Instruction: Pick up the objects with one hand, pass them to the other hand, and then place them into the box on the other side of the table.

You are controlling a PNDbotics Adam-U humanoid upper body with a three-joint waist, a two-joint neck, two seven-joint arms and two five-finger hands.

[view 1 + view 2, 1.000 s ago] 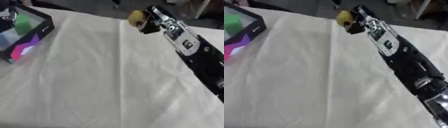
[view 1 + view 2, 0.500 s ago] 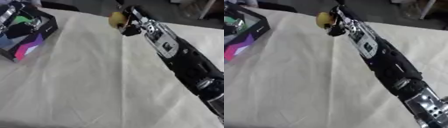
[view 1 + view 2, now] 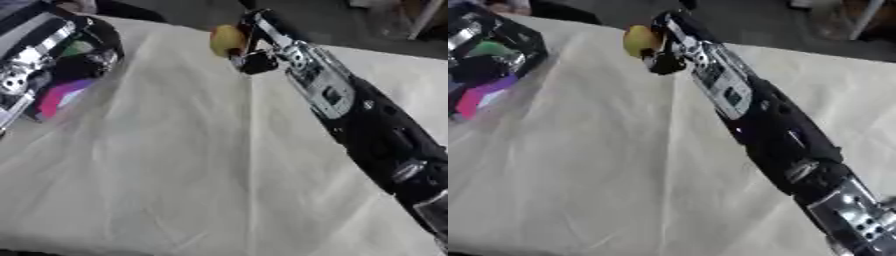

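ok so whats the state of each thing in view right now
right hand: shut on the yellow object, raised over the far side of the table
yellow object: held, off the cloth
left hand: at the box, fingers unclear
box: open, coloured things inside
cloth: spread flat, creased

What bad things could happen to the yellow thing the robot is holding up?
1. The right hand holds the yellow object only at its fingers, above the table; if it slips, it may roll off the cloth.
2. The left hand shows by the box, blurred, well apart from the right hand; a mistimed handover could drop the object between them.
3. The box already holds a green thing, so a clumsy drop could knock against it.
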